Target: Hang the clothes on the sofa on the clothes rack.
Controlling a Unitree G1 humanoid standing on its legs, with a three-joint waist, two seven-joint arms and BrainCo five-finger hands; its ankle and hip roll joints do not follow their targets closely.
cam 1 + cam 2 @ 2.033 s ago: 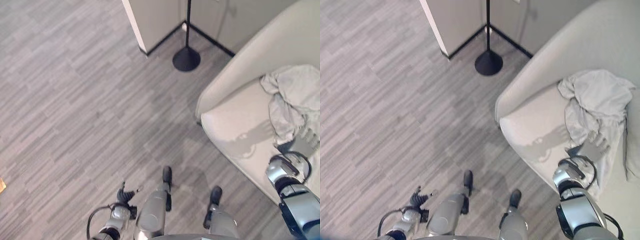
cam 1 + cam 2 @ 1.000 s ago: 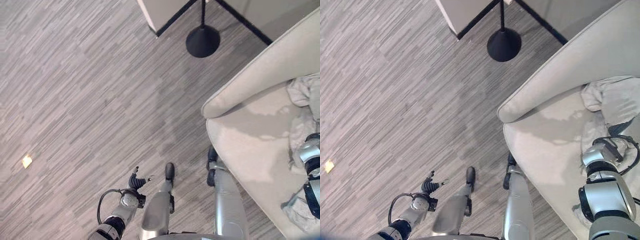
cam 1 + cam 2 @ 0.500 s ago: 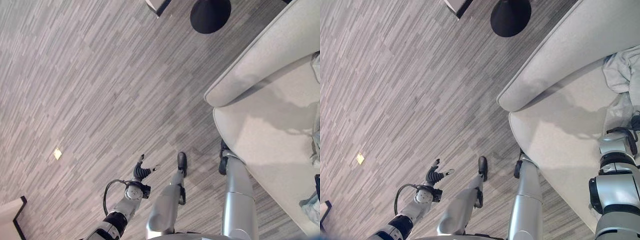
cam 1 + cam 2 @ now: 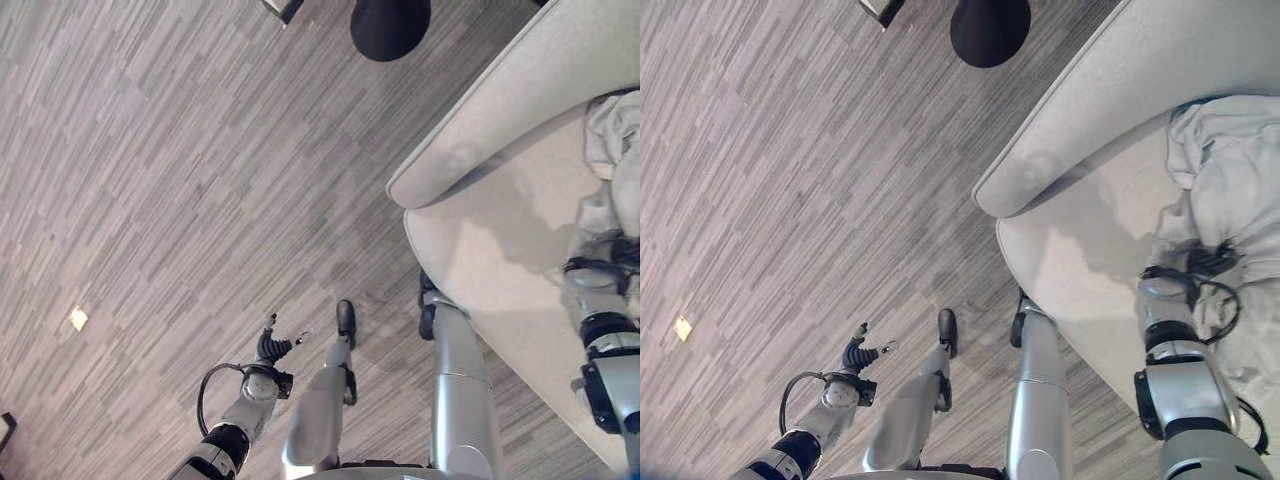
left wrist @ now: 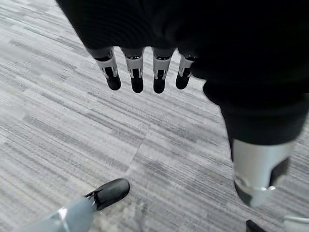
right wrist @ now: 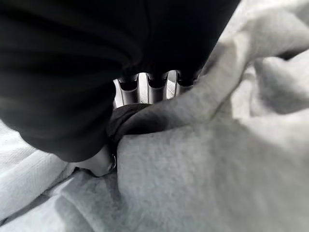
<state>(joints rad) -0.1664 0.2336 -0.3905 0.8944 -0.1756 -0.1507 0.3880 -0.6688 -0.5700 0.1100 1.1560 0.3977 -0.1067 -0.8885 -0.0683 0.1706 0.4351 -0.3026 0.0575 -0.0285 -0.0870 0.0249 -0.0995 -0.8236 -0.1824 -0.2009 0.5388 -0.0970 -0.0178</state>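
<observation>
light: even, soft indoor | shadows: faint on sofa [image 4: 1080, 250] seat | blur: right wrist view, probably too close

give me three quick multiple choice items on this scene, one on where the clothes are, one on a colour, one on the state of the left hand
1. Where does the grey garment lie?
A. on the sofa seat
B. on the floor
C. on the rack

2. What colour is the rack's round base?
A. white
B. black
C. red

3. How is the left hand?
A. shut on cloth
B. carrying a hanger
C. open, holding nothing

Key:
1 A: the cloth is bunched on the sofa cushion, around the right hand.
2 B: the base is a dark disc on the grey floor.
3 C: its fingers hang straight above bare floor.
</observation>
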